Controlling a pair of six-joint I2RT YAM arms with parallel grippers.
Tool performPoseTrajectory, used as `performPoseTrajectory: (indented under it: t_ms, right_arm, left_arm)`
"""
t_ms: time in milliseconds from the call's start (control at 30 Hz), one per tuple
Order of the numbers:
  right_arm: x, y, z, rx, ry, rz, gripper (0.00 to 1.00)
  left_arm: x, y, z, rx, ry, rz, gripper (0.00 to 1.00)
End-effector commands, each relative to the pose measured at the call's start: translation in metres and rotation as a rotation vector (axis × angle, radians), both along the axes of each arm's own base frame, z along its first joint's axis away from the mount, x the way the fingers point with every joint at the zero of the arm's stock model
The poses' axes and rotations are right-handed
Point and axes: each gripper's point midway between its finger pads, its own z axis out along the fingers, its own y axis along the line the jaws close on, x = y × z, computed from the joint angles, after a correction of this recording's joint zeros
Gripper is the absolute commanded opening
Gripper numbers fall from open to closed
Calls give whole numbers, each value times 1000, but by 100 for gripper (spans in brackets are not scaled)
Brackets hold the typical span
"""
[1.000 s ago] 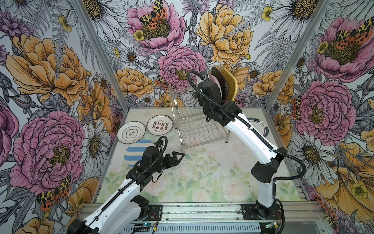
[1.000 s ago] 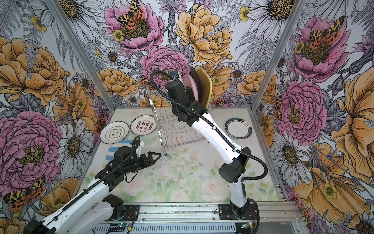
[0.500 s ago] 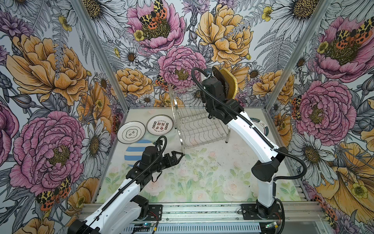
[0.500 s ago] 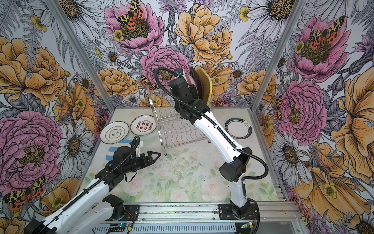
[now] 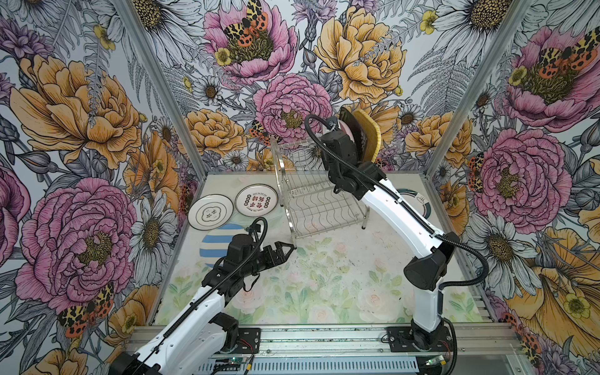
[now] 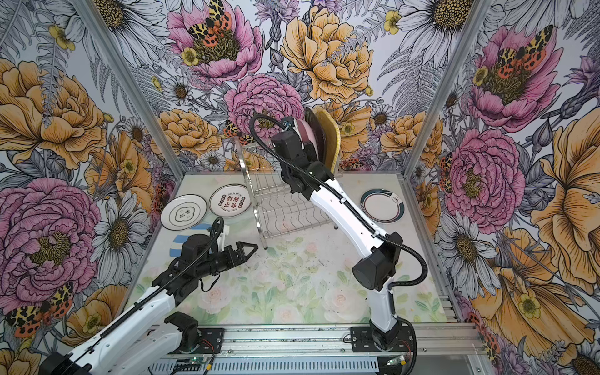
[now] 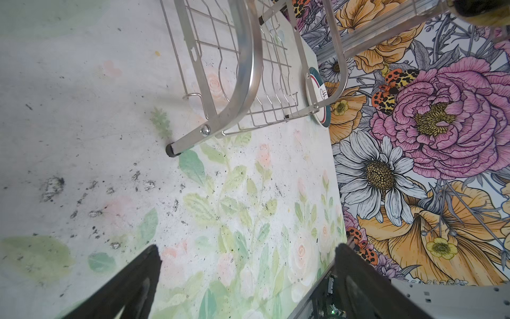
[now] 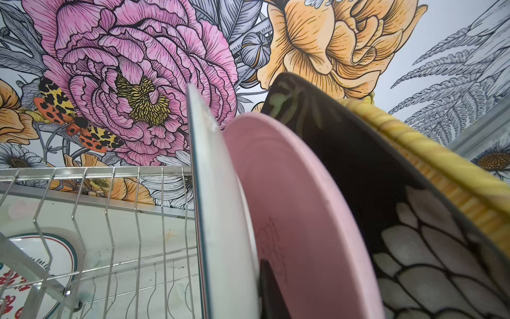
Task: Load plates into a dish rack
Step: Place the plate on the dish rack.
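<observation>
The right gripper [image 8: 259,290] is clamped on a pale plate [image 8: 218,207], held on edge at the dish rack [image 5: 321,211] upper tier, just beside the pink plate [image 8: 289,207]. The black plate [image 8: 358,179] and yellow plate [image 8: 441,176] stand beyond it. The left gripper [image 5: 287,251], jaws apart and empty, hovers above the table [image 5: 324,285] near the rack's front foot.

white arm links [image 5: 396,217], black joints [image 5: 425,269], ribbed black cables [image 5: 480,256]

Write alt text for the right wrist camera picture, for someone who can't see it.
A pale round plate, seen edge-on, stands upright at the chrome wire dish rack, pinched by the right gripper. Beside it stand a round pink plate, a black white-flowered plate and a yellow woven-look plate, against floral wallpaper.
</observation>
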Motion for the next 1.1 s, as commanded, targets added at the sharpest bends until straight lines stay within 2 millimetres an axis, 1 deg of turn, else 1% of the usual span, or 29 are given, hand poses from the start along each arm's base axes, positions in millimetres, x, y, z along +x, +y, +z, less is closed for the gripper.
performPoseTrajectory:
  t_ms: [0,100,167,300,367,567,700,800,1067]
  right_arm:
    - [-4,-7,23,77,-58,-8,0]
    - [-6,-8,23,79,-57,-8,0]
    - [-7,-9,22,76,-55,-7,6]
    - [-9,-12,23,73,-54,-10,13]
    - [-9,-13,23,74,-54,-12,15]
    - [-14,-18,28,77,-60,-14,27]
    - [-17,-20,30,80,-62,-12,32]
    - [-19,-22,32,80,-63,-12,33]
    - [-20,-25,29,63,-58,-21,32]
  left_arm:
    - [0,0,0,-1,-19,-15,99]
    - [1,-1,0,-2,-20,-15,99]
    - [1,-1,1,-2,-20,-15,99]
    - [1,0,2,-2,-21,-12,99]
    - [0,0,1,-4,-20,-11,99]
    - [-1,0,4,-8,-23,-10,99]
    - [-1,1,4,-8,-24,-6,99]
    - [-1,1,5,-10,-26,-7,99]
    - [-2,1,7,-11,-29,-6,99]
